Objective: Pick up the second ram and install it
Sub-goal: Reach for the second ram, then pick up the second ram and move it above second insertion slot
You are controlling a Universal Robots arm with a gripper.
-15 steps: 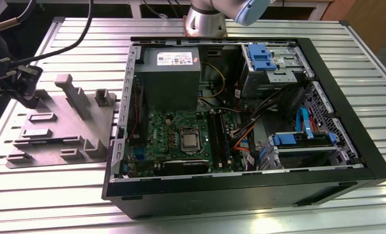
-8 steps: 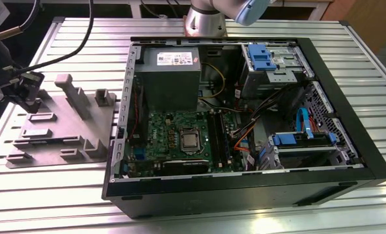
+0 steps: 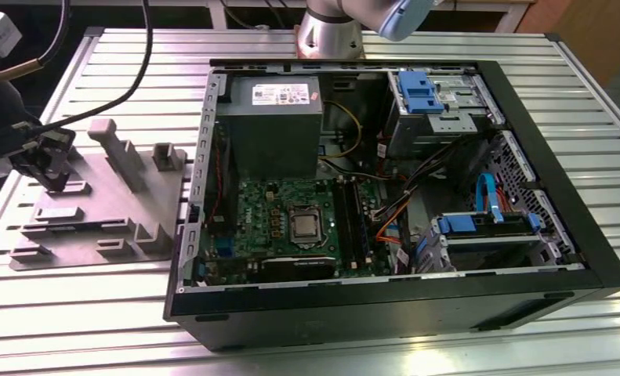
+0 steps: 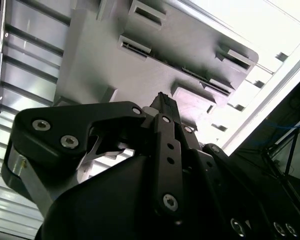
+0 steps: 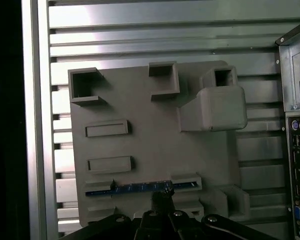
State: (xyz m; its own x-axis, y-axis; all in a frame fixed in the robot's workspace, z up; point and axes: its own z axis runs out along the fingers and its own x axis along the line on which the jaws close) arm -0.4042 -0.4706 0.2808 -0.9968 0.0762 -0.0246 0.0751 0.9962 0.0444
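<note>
Eyes on the second ram [image 5: 135, 189]: in the first wrist view it stands on edge in a narrow slot along one side of the grey fixture plate [image 5: 140, 150], showing as a thin bluish strip. The claw [image 5: 162, 199] hangs right over it, tip some way above the strip's top edge near the middle of its length. Released or clenched? Clenched, but on nothing; it does not touch the stick.

So the score: the stick is seated in the fixture, not lifted, and by my reading the pick and the whole install are left to do.

Now the room to move. The slot walls hug the stick on both faces, so straight up looks like the only clean exit. A bulky raised block [image 5: 215, 107] stands on the plate well apart from the slot. In the exterior view, the open computer case [image 3: 200, 157] sits just beside the plate, its side wall standing between it and the motherboard sockets [image 3: 353, 227]. Bare slatted desk [image 5: 140, 45] lies around them.
</note>
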